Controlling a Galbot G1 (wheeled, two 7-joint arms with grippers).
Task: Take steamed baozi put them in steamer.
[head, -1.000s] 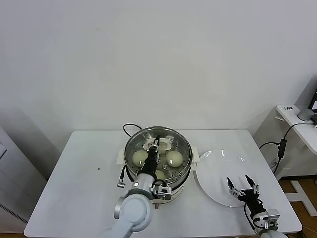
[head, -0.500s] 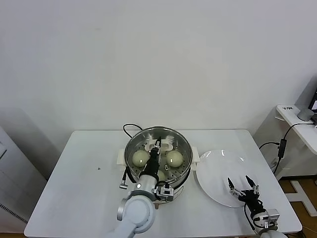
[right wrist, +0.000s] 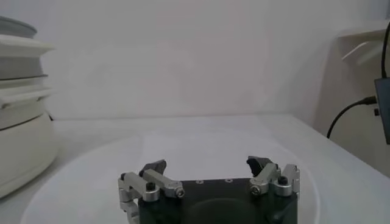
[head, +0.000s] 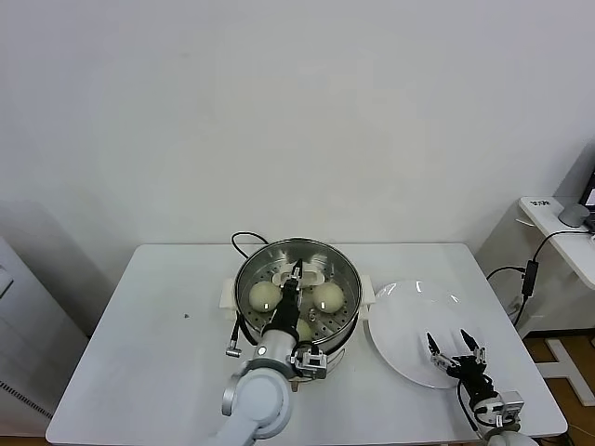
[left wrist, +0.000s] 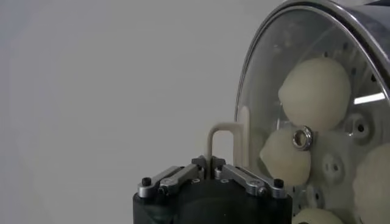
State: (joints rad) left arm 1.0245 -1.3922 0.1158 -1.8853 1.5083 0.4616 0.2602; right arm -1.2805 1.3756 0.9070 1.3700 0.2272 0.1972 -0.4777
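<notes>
On the white table (head: 158, 316) the steamer (head: 340, 262), a shiny steel pot on a white base, stands near the middle, with a black cord (head: 244, 238) looping out behind it on the far left side. Three steamed baozi show through from the head view: one on the left (head: 263, 295), one on the right (head: 327, 296), and one at the near side (head: 303, 328), partly hidden by the arm. A glass lid (left wrist: 268, 91) covers the pot; in the left wrist view its steel rim curves around the pale buns (left wrist: 315, 92) seen through the glass, and a small metal ring (left wrist: 301, 137) sits on the pane. The left gripper (head: 296, 275) reaches over the middle of the steamer, its jaws pinched together on the lid's white handle (left wrist: 220, 139), a slim cream loop that rises straight out from between the two finger links in the left wrist view. The left arm comes up from the near edge of the table and crosses the pot's near rim. To the right of the steamer, just beside its base, lies a flat white plate (head: 409, 325). The right gripper (head: 455, 346) hangs low over the near part of that plate with its fingers (right wrist: 153, 167) spread wide apart and nothing between them. A white side table (head: 558, 237) stands at the far right.
</notes>
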